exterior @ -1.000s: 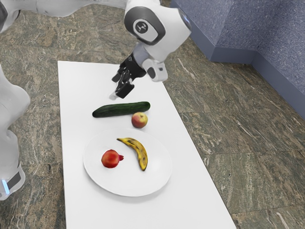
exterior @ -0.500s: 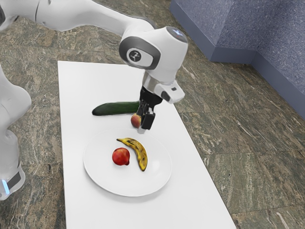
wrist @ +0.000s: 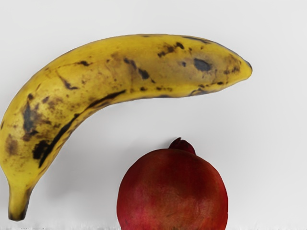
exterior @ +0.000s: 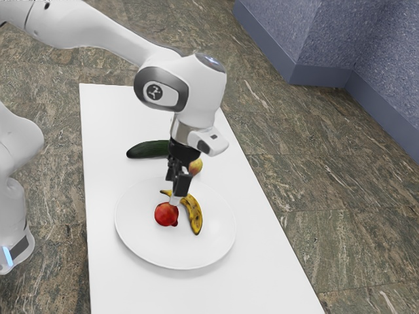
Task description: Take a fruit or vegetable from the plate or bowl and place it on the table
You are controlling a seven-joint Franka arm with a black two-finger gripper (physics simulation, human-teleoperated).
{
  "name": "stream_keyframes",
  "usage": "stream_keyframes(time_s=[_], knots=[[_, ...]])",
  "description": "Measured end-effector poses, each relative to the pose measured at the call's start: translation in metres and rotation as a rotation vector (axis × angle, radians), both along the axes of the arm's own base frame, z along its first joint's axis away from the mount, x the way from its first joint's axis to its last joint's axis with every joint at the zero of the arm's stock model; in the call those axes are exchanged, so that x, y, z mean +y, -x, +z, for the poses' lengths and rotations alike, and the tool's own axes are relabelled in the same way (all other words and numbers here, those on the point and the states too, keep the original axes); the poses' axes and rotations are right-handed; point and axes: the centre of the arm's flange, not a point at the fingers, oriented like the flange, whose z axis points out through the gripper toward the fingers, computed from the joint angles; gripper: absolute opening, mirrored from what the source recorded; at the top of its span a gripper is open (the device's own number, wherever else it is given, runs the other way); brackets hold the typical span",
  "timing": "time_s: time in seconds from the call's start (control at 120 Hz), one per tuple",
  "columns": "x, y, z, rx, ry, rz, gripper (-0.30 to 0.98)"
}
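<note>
"Since the tool [exterior: 176,196] is right over the plate [exterior: 144,250], which step would you call this?"

"Lining up for the grasp, I'd say. It's low beside the top of the pomegranate [exterior: 166,214], so that looks like the pick. The fruit sits on the plate, on the inner side of the banana [exterior: 196,214]'s curve, with a little bare plate between them."

"Is the tool open or closed?"

"I can't tell from here. The pomegranate seems to be resting on the plate, so I wouldn't call it held."

"And which way does it point?"

"It's nearly a ball, so there's no real long axis to match. The little crown [wrist: 182,145] gives it a direction: it faces the banana's hollow in the wrist view, and leans toward the exterior view's right in the other."

"So what does the next move need?"

"Center over the round part, make sure the tool is open, go down around the fruit's widest part and close. I'd grip across the crown's direction, to keep clear of both crown and banana. Too high a grip could let it roll. After that, lift it past the plate's rim and set it on the bare counter [exterior: 108,288]."
</note>
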Motion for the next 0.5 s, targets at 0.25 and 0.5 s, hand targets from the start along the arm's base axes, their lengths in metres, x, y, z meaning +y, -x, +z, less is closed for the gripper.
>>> stream_keyframes(time_s=[0.25, 0.5], knots=[[-0.009, 0.010, -0.017, -0.001, 0.015, 0.021, 0.69], [-0.012, 0.009, -0.024, -0.013, 0.028, 0.052, 0.69]])
